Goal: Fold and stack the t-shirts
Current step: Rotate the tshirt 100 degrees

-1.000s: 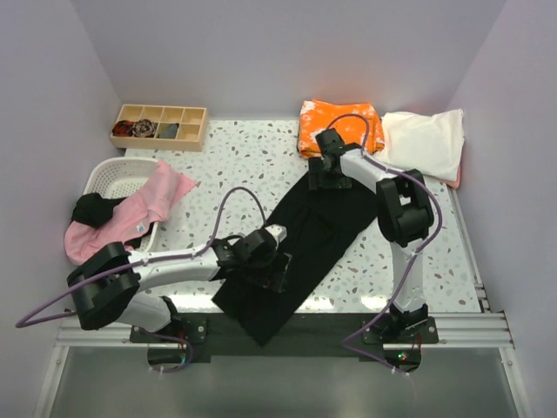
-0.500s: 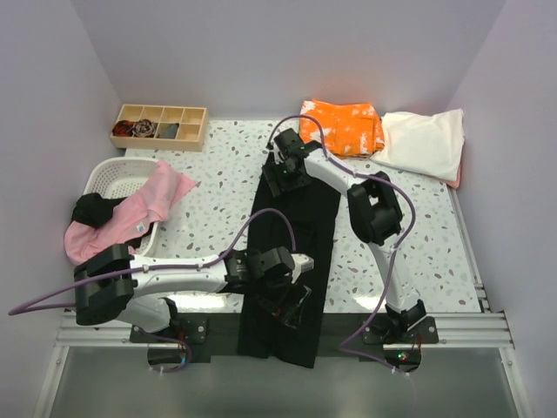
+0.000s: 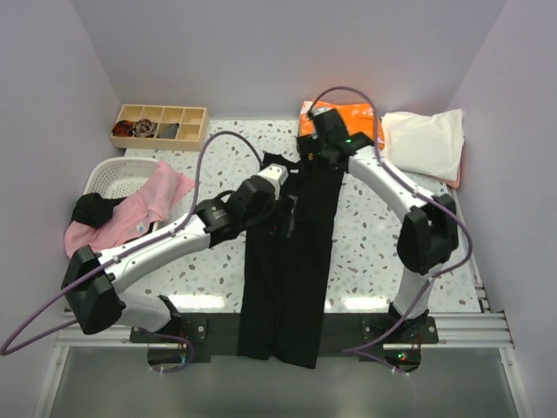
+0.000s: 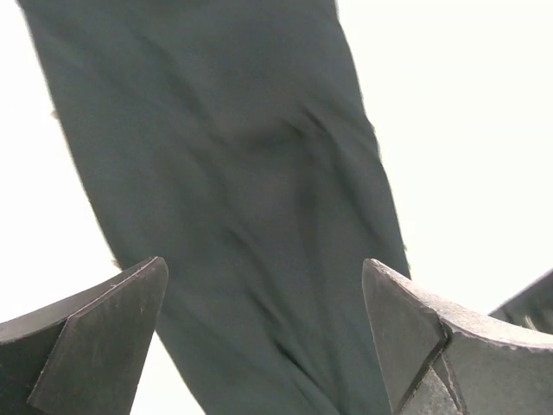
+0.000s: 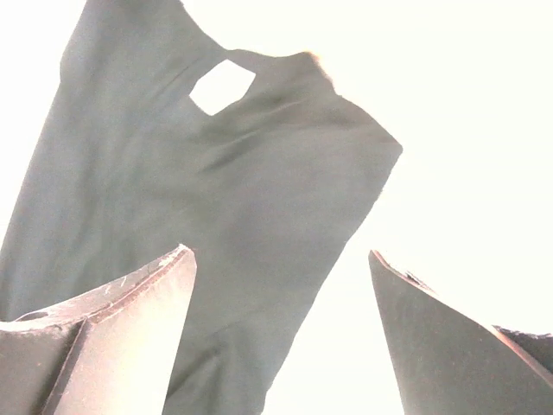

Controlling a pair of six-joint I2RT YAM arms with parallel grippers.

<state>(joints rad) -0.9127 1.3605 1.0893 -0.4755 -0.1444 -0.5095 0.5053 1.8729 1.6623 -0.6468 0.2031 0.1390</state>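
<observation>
The black t-shirt (image 3: 291,261) lies as a long narrow strip from near the table's back down over the front edge. My left gripper (image 3: 280,216) hovers open above its upper part. In the left wrist view the black t-shirt (image 4: 242,173) fills the space under the empty left gripper (image 4: 263,262). My right gripper (image 3: 312,155) hangs open over the strip's far end. The right wrist view shows the black t-shirt (image 5: 216,173), with a small white patch (image 5: 223,86), below the empty right gripper (image 5: 279,252). Orange (image 3: 361,122) and cream (image 3: 426,144) t-shirts lie at the back right. The pink t-shirt (image 3: 144,205) drapes over the basket.
A white slotted basket (image 3: 109,174) stands at the left with dark cloth (image 3: 91,209) in it. A wooden compartment tray (image 3: 161,126) sits at the back left. Grey walls close in on the left, back and right sides.
The black t-shirt swung from a diagonal lie into a straight strip. Since then my left gripper has moved from the front edge toward the middle, and my right gripper back and to the right.
</observation>
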